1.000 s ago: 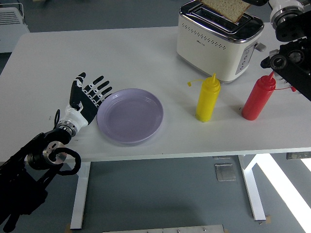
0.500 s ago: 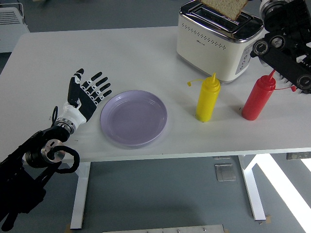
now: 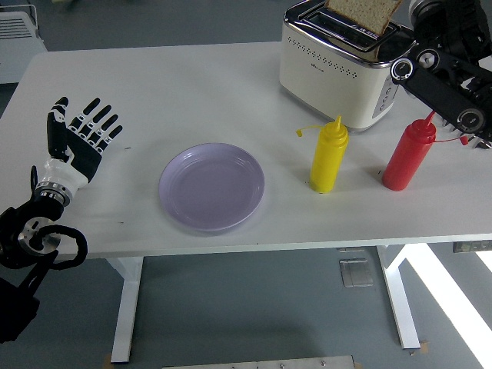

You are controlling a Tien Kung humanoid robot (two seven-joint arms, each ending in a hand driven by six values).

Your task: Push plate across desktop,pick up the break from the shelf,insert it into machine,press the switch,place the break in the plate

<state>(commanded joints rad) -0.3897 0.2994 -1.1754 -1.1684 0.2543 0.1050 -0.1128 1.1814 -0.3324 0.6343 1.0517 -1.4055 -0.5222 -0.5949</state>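
Bread slice [image 3: 360, 15] stands upright, seemingly tilted, in the toaster [image 3: 342, 65].

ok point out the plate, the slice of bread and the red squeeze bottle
plate [image 3: 212, 187], head view, centre of its bare inside
slice of bread [image 3: 361, 15], head view, on its face above the toaster slot
red squeeze bottle [image 3: 408, 157], head view, middle of its body
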